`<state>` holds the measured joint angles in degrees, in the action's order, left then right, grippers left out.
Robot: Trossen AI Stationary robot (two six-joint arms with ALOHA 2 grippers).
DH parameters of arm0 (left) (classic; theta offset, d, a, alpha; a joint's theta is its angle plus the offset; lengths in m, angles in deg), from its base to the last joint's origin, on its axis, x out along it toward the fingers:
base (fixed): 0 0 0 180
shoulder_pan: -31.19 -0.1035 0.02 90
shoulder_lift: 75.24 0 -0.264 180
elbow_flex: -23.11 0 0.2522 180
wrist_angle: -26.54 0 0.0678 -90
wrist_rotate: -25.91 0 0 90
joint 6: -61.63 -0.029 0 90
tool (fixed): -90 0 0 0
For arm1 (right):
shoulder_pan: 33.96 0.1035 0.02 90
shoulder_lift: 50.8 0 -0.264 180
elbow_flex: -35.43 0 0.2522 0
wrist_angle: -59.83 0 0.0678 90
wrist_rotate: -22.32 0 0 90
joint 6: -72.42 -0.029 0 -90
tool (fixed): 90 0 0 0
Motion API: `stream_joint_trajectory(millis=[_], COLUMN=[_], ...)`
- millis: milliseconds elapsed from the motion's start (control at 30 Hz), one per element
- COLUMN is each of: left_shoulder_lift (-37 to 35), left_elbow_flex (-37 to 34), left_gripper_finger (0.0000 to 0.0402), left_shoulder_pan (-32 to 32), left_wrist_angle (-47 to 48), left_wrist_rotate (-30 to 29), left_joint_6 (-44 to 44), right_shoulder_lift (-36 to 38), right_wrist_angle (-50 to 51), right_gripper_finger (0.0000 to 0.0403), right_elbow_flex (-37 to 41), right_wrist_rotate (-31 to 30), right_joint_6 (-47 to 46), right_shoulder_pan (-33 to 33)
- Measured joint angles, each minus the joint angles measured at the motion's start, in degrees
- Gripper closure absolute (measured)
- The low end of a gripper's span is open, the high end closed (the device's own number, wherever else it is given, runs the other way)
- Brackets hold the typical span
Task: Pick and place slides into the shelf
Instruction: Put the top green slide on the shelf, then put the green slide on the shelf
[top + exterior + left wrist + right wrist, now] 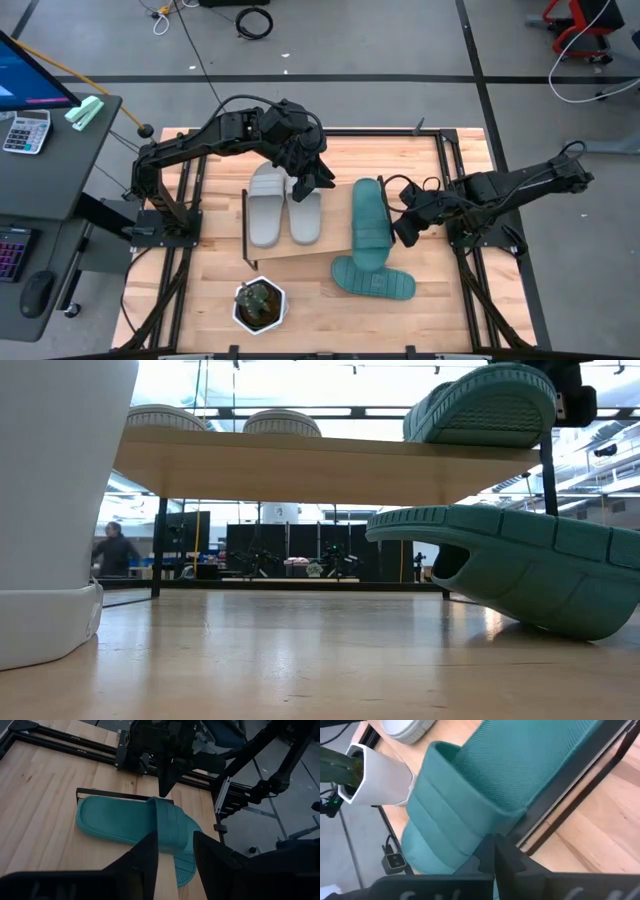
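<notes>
Two light grey slides (285, 208) lie side by side on the shelf (300, 250). A teal slide (370, 222) lies on the shelf's right part, its near end jutting over the near edge (490, 405). The second teal slide (375, 280) sits on the table in front, partly under the shelf (520, 575). My left gripper (315, 178) is open and hovers above the shelf's far side, between the grey pair and the teal slide (150, 825). My right gripper (405, 225) is shut at the teal slide's right side. My right gripper's shut fingertips (495, 847) meet the right side of the shelf-top teal slide where the strap (465, 815) joins the sole. They come from the table's right, slanting down (167, 782). The slide rests on the shelf board. Pinching or only pressing, I cannot tell.
A small potted plant in a white pot (260, 305) stands on the table near the near edge, left of the lower teal slide (50, 510). Black frame rails (185, 200) run along both table sides. A person shows far off in the room (115, 550).
</notes>
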<state>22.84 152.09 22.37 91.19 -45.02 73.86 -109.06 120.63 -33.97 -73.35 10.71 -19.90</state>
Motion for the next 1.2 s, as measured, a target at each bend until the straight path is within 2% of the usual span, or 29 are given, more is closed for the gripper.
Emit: stream_joint_trajectory(millis=[233,433,567,733,1033,1200], left_shoulder_lift=[0.0,0.0,0.0,0.0,0.0,0.0], left_elbow_flex=[0.0,0.0,0.0,0.0,0.0,0.0], left_gripper_finger=[0.0269,0.0277,0.028,0.0278,0.029,0.0291], left_shoulder_pan=[0.0,0.0,0.1,0.1,2.1,3.8], left_wrist_angle=[0.5,1.8,2.6,4.5,7.7,7.7], left_wrist_rotate=[0.0,0.0,0.0,0.0,0.0,0.0], left_joint_6=[0.0,0.0,0.0,0.0,-1.4,-2.9], right_shoulder_lift=[2.0,7.9,10.3,9.4,3.1,-1.5], right_wrist_angle=[0.9,10.9,13.6,13.1,12.6,12.7], right_gripper_finger=[0.0403,0.0403,0.0403,0.0403,0.0403,0.0392], right_elbow_flex=[0.0,0.0,0.0,0.7,2.7,2.7], right_wrist_rotate=[2.2,0.4,-2.9,-8.8,-16.0,-17.5], right_joint_6=[0.1,-4.9,-11.0,-18.3,-33.0,-40.3], right_shoulder_pan=[0.0,2.4,8.6,17.5,32.3,38.1])
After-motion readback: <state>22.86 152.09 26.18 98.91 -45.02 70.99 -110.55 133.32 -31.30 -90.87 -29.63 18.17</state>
